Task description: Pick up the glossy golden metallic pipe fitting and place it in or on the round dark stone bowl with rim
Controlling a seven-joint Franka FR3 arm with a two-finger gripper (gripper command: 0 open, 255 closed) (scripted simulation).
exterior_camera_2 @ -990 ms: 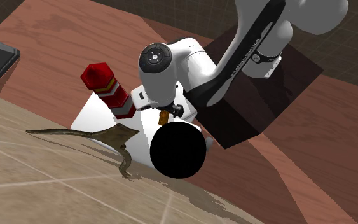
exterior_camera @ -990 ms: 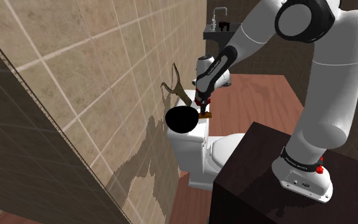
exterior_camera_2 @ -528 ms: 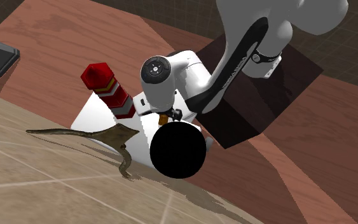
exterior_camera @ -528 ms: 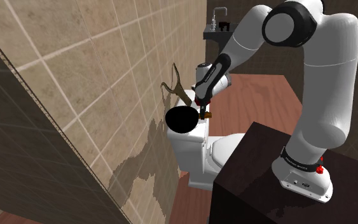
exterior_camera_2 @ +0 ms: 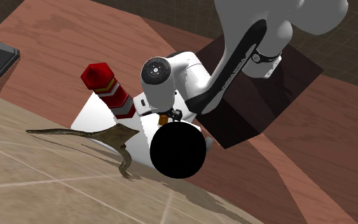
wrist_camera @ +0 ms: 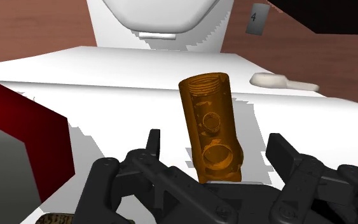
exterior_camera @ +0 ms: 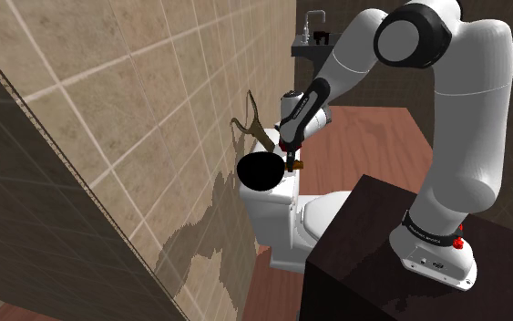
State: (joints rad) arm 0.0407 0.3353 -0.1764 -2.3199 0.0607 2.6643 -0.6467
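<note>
We see a tan tiled wall [exterior_camera: 136,100] and the white arm [exterior_camera: 446,119] reaching from its dark stand [exterior_camera: 364,264] over a white toilet [exterior_camera: 323,219]. On the toilet's flat tank lid [wrist_camera: 336,127] sits the round bowl [exterior_camera_2: 177,150], drawn plain black, with a red-and-white hexagonal post [exterior_camera_2: 107,86] further along the lid. The gripper [wrist_camera: 215,139] hangs low over the lid just beside the bowl. Its fingers [wrist_camera: 153,143] stand wide apart and grip nothing. Between them is the golden-brown pipe fitting [wrist_camera: 210,124], with a gap on each side. It seems to rest on the lid, outside the bowl, threaded end pointing away from the hand.
</note>
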